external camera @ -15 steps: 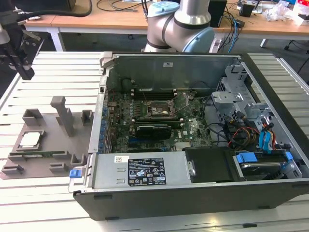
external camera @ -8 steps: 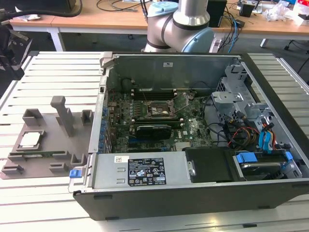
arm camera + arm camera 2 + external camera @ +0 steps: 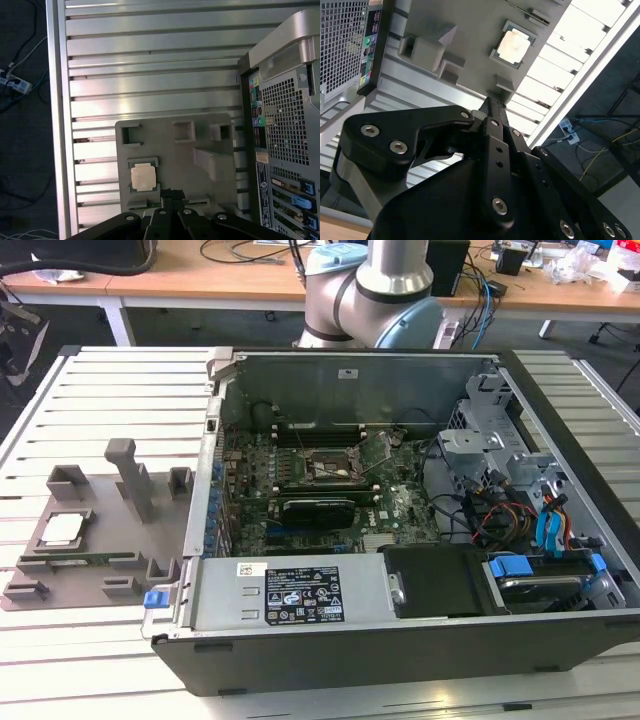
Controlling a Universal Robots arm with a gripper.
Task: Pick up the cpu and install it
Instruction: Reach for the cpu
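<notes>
The cpu (image 3: 62,528) lies flat in a pocket of the grey tray (image 3: 110,530) in the exterior view. In both wrist views the gripper (image 3: 490,102), pinched closed and empty, hangs above the tray, near the cpu. Probably light, stiff and fragile, the chip is best gripped by opposite edges.

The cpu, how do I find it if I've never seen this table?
Find the big open computer case on the slatted metal table. At the exterior view's left of it lies a flat grey holder plate with raised blocks. The cpu is the small silver-grey square resting in that plate, the only shiny piece among dull grey shapes.
</notes>
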